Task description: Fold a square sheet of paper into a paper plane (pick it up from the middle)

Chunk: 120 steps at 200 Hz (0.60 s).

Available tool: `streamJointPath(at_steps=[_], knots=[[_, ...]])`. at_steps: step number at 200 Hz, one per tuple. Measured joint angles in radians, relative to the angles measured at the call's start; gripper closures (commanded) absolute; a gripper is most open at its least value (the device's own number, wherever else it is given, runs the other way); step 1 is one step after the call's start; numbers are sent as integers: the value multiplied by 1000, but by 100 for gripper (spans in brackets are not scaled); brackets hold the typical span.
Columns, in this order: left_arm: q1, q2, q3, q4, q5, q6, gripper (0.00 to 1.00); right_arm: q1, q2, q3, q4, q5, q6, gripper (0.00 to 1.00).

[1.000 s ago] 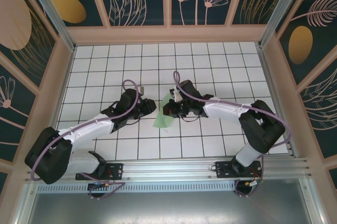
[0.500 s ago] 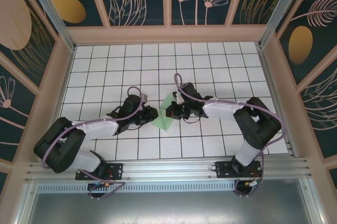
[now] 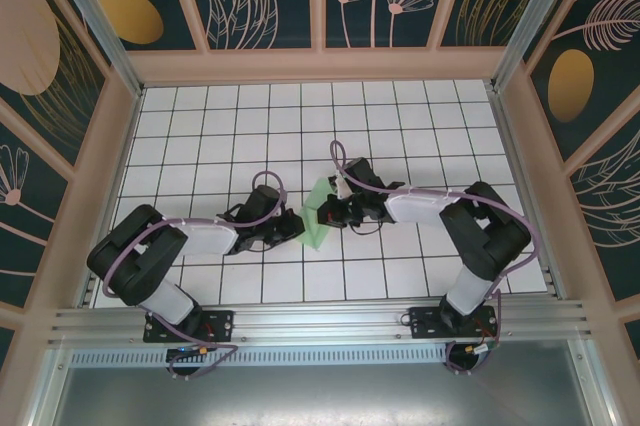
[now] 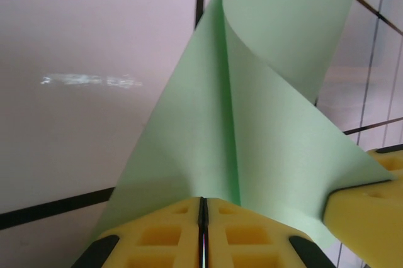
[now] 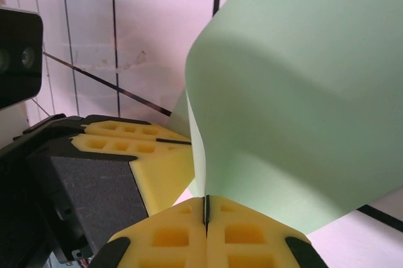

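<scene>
**A:** Green paper, pale and thin; the square sheet of paper [image 3: 317, 218] stands curled near the middle of the bench [image 3: 400, 126], a little toward the near edge; whether its lower corner touches the tiles I cannot tell.

**B:** Who has it?

**A:** Both; the left gripper [image 4: 203, 217] has its pads pressed together on the sheet's edge; the right gripper [image 5: 206, 217] is pinched tight on the edge just beside it.

**B:** Which step, then?

**A:** An early fold, I judge; the sheet bends over loosely, no crease is pressed, nothing is dart-shaped; the next move calls for matching the edges, laying the bend on the tiles and flattening it without tearing.

**B:** Obstacles?

**A:** Mostly each other; the grippers crowd close; the purple cables [image 3: 345, 161] loop near the sheet; the wooden frame [image 3: 320, 66] stands well apart.
</scene>
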Motion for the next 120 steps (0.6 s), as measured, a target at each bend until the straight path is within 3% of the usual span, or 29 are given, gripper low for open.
streamJointPath(at_steps=[120], knots=[[0,43,35,10,-9,42,88,-23,74,72,-78,-30,-216,100]])
